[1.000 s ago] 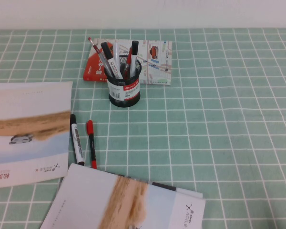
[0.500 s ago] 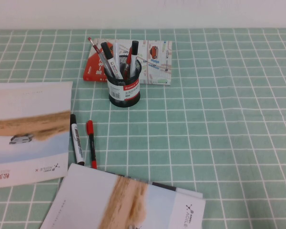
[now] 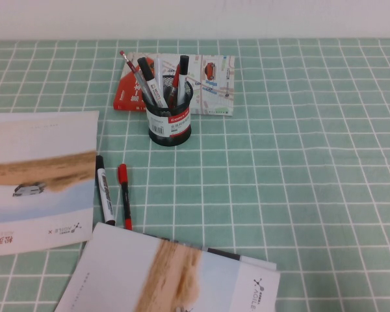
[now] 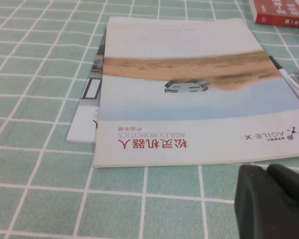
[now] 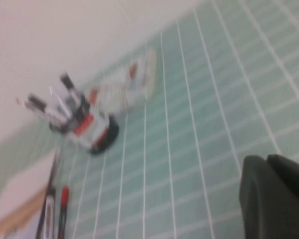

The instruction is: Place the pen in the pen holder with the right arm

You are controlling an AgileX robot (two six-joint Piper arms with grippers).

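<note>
The pen [image 3: 124,195], with a red cap and a thin dark barrel, lies on the green checked cloth left of centre, beside a white marker [image 3: 104,190] with a black cap. The black mesh pen holder [image 3: 169,117] stands behind them with several pens in it. Neither arm shows in the high view. In the right wrist view my right gripper [image 5: 266,160] is shut and empty above bare cloth, far from the pen holder [image 5: 92,130] and the pen [image 5: 63,206]. My left gripper [image 4: 266,170] is shut and empty beside a booklet.
A booklet [image 3: 39,179] lies at the left, and also shows in the left wrist view [image 4: 189,94]. Another booklet [image 3: 169,276] lies at the front. A red and white book [image 3: 211,81] lies behind the holder. The right half of the cloth is bare.
</note>
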